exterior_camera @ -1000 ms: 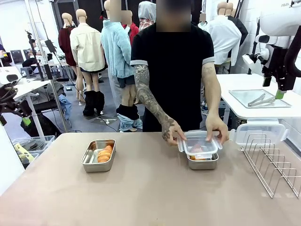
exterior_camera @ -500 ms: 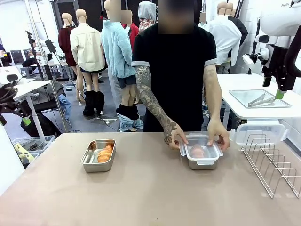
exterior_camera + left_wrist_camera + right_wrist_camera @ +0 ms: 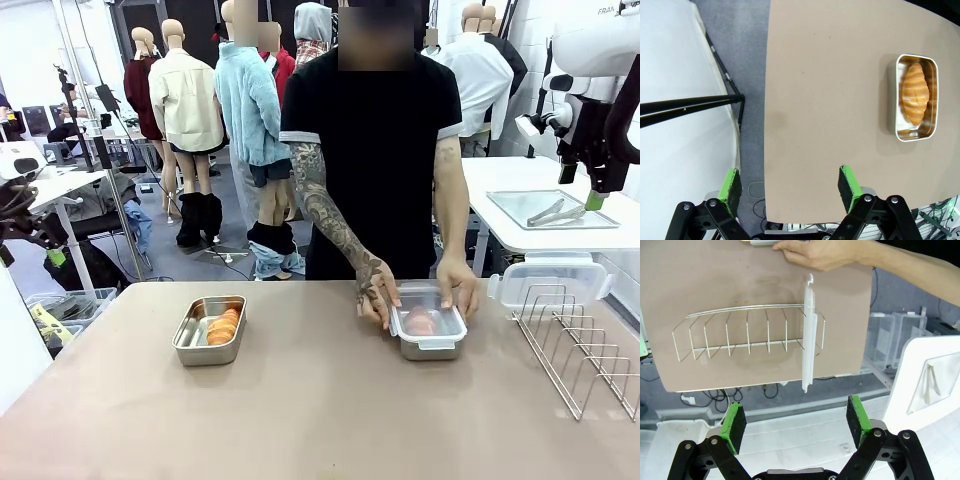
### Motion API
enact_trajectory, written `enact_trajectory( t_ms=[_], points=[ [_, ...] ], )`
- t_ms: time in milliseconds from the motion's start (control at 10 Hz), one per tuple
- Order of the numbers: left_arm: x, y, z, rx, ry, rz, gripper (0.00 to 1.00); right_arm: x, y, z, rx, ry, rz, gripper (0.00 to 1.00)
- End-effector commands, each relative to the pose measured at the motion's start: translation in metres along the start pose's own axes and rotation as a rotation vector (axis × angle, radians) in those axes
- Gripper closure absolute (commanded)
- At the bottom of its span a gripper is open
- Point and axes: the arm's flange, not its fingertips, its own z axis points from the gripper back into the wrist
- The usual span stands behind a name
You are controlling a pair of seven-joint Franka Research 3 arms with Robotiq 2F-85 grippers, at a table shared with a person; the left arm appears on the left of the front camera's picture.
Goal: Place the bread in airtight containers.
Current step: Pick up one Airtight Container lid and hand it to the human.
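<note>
An open steel airtight container (image 3: 210, 329) on the table's left holds one golden bread roll (image 3: 222, 326). A second container (image 3: 428, 331) sits right of centre with a clear lid on it and bread (image 3: 420, 321) showing through. Both of the person's hands (image 3: 378, 292) press on that lid. In the left wrist view the open container (image 3: 916, 98) and its bread (image 3: 915, 96) lie far off to the upper right of my open left gripper (image 3: 790, 187). My right gripper (image 3: 796, 424) hangs open and empty, high above the table's right end.
A wire rack (image 3: 580, 345) stands at the table's right edge with a spare clear lid (image 3: 548, 283) propped in it. In the right wrist view, that rack (image 3: 747, 335) and lid (image 3: 808, 335) are ahead of my right gripper. A side table with a steel tray (image 3: 550, 208) stands behind.
The person has lowered the clear lid onto the right container and now presses it down with both hands. Neither arm has moved.
</note>
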Motion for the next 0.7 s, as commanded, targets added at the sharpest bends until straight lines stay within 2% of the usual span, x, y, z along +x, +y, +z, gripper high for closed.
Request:
enact_trajectory(
  t_ms=[0, 600],
  points=[
    [-0.0013, -0.0001, 0.0015, 0.016, 0.002, 0.015, 0.00, -0.0006, 0.0016, 0.0015, 0.007, 0.001, 0.009, 0.00],
    [-0.0013, -0.0001, 0.0015, 0.016, 0.002, 0.015, 0.00, -0.0006, 0.0016, 0.0015, 0.007, 0.001, 0.009, 0.00]
  ],
)
